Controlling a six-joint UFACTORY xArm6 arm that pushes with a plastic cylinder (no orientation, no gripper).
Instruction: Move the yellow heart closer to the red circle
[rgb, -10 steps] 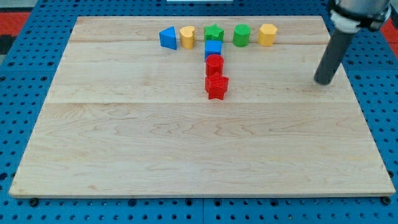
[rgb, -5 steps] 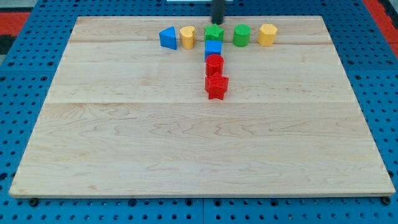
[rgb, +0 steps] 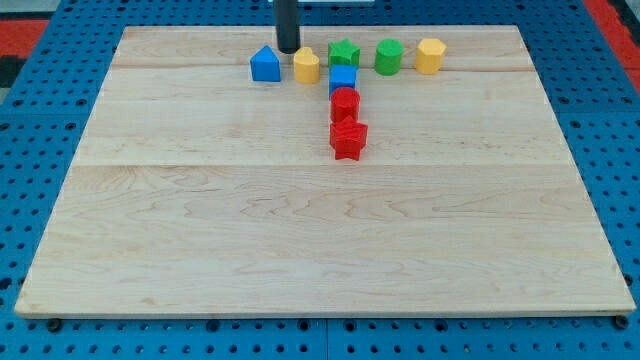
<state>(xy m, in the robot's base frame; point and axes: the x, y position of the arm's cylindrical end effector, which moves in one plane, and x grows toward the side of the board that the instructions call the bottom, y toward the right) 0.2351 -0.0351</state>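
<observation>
Eight blocks sit near the board's (rgb: 300, 240) top edge. My tip (rgb: 288, 50), a bare rod with no claw, stands just above the yellow heart (rgb: 306, 67) and beside the blue block (rgb: 265, 65). Right of and below the heart, past the blue cube (rgb: 343, 78), lies the red circle (rgb: 345, 102).

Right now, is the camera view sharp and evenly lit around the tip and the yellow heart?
Camera view: even, soft light, no glare on the board; blocks crisp with faint shadows. My tip is sharp, just above the gap between yellow heart and blue block; red circle clear.
</observation>
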